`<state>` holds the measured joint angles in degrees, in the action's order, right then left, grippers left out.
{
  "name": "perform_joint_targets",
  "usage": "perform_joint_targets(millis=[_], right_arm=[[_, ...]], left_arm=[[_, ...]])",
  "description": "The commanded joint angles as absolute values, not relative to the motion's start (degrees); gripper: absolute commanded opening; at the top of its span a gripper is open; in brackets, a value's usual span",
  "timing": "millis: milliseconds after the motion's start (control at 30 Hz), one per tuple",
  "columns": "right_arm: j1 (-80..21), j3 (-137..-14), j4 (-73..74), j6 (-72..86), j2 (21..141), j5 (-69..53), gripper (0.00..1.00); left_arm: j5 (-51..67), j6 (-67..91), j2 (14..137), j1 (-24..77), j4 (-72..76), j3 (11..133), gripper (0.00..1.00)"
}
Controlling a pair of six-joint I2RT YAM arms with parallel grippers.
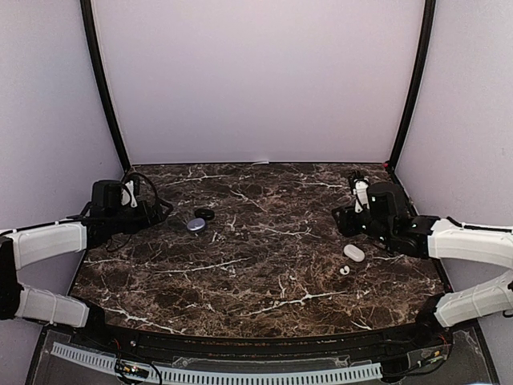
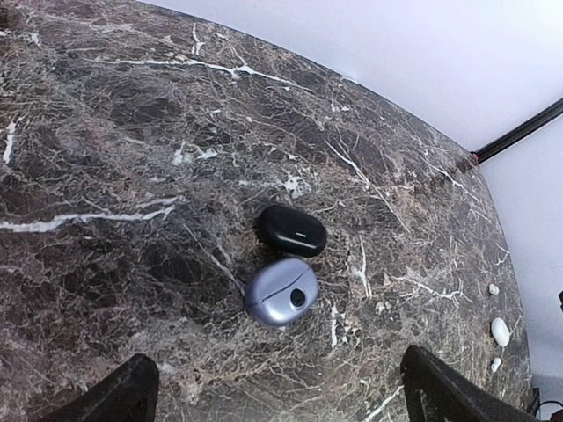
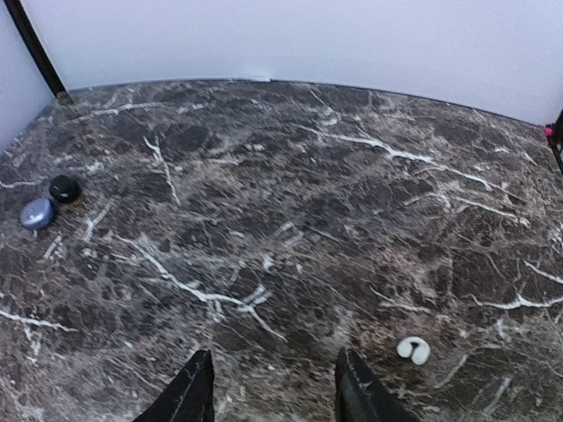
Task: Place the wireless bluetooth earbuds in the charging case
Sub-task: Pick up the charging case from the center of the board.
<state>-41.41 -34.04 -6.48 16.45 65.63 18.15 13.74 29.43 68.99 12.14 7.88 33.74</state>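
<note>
Nearest the arms, at approx 4 o'clock on the dark brown white-veined marble tabletop (image 3: 290, 220), lies a tiny glossy white curled earbud (image 3: 413, 350), on its own and touching nothing. R gripper (image 3: 274, 356) hovers beyond it. Its jaws are parted by a moderate gap and hold nothing, and the bud sits at approx 6 o'clock from the fingers, outside the gap.

Just past the bud, toward 1 o'clock, is a larger white oval pod (image 1: 353, 253). It's prob. the bud's case, but I can't tell if it's open or shut.

Well apart, at approx 10 o'clock on the table, sit two more pieces. One is a blue-grey oval case (image 2: 281, 293) w/ a dark round spot on top, and behind it is a glossy black oval case (image 2: 291, 230). They're just beside each other, maybe touching. L gripper (image 2: 277, 369) faces them w/ jaws spread wide and empty. No black buds are visible anywhere.

Risks, as I judge them:
- **Bud:** it's small, slick and curved, so an off-centre pinch could squirt it sideways or flick it toward the edge.
- **Alignment:** R jaws aren't lined up on it yet, so closing now would grab air.
- **Case:** a shut lid would block insertion, and a light case may skate when pressed unless it's steadied.
- **Orientation:** a bud turned the wrong way won't seat.
</note>
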Motion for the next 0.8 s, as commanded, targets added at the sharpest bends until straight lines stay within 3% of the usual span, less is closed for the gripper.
perform_joint_targets(millis=[0, 167, 367, 467, 767], right_arm=[[-35.81, -37.99, 10.62, 23.83, 67.16, 11.68, 0.51], [-27.88, -39.93, 16.38, 24.06, 72.13, 2.5, 0.66], [-21.16, -41.25, 17.14, 21.03, 77.2, -5.8, 0.79], [-21.01, -43.09, 19.4, 18.21, 79.93, -5.72, 0.79], [-21.29, -43.83, 20.89, 16.0, 83.5, -6.63, 0.67]], left_arm=[[14.96, 31.27, 65.42, 11.95, 15.9, 28.03, 0.99], [25.44, 31.82, 66.15, 11.93, 26.36, 23.63, 0.91], [35.41, 29.79, 66.84, 13.67, 36.55, 21.21, 0.94], [35.08, 28.34, 66.41, 15.59, 39.06, 20.41, 0.94], [39.05, 25.74, 66.61, 17.63, 46.41, 17.05, 0.93]])
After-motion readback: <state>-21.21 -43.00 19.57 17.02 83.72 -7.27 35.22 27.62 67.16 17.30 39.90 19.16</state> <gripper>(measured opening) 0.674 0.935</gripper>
